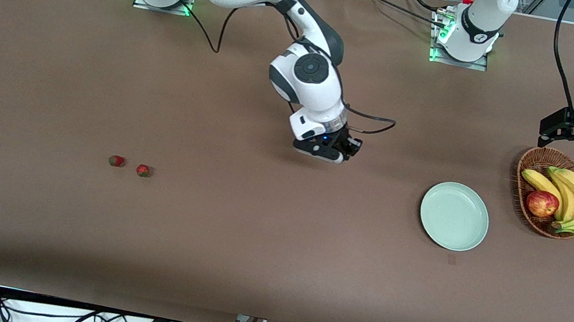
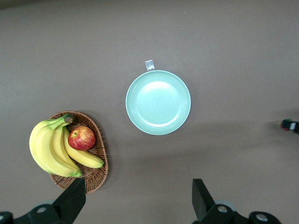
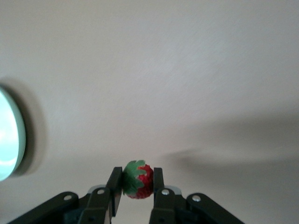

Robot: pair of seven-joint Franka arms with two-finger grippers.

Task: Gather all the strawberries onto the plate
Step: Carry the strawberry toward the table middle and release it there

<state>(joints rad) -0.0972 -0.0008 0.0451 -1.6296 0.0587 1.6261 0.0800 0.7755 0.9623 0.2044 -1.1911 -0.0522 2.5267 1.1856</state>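
One berry in transit; plate (image 1: 454,216) holds none.
Right gripper (image 3: 135,186) pinches a strawberry (image 3: 138,179) between its fingers over bare surface (image 1: 250,247). Two strawberries (image 1: 116,160) (image 1: 143,170) remain well away from the right arm's end. Left gripper (image 2: 140,200) waits, fingers spread, above the basket (image 1: 537,160).

Plate (image 3: 7,135) cut by right wrist view edge; held strawberry (image 3: 138,179) hidden in front view

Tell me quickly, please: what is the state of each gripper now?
Left gripper: open, holding nothing, waiting above the basket.
Right gripper: shut on a strawberry, over bare table.
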